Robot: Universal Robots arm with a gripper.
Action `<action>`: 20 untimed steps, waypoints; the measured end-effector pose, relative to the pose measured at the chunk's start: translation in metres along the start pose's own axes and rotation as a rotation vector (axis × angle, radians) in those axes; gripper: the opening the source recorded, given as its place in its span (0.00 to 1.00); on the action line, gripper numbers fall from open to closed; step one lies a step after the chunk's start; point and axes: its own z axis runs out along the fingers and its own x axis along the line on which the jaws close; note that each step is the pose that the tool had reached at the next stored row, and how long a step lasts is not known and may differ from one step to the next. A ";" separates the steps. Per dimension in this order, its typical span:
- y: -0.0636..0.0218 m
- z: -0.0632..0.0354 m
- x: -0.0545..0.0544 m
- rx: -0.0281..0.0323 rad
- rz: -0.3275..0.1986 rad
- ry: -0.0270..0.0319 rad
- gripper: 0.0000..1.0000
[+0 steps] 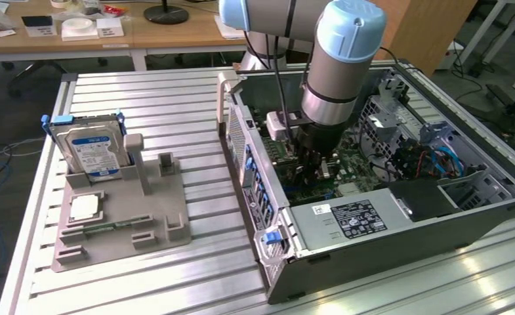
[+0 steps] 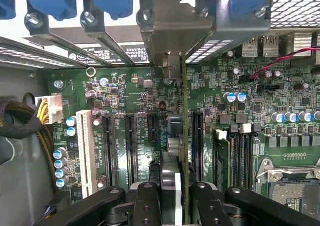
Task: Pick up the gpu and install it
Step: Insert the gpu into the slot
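I have the open grey metal computer case (image 1: 371,256) with the arm down inside it, side walls and drive cage close around. Over the green motherboard (image 2: 125,90), the black gripper (image 2: 177,198) is clamped on the gpu (image 2: 175,126). It is a thin green card, edge-on, with a silver bracket, standing between long black slots (image 2: 131,146). I can't read the white power-supply label (image 1: 358,220).

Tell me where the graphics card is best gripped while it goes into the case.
The graphics card stands edge-on over the slots, bracket toward the rear. Pinch its two flat faces at the upper long edge, coming straight down; the hand holds it so.
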 end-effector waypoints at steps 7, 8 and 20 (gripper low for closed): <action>0.0014 0.0002 0.000 0.0002 0.000 0.0000 0.28; 0.0016 0.0002 0.000 0.0001 0.000 0.0001 0.28; 0.0017 0.0003 0.000 0.0000 0.000 0.0001 0.28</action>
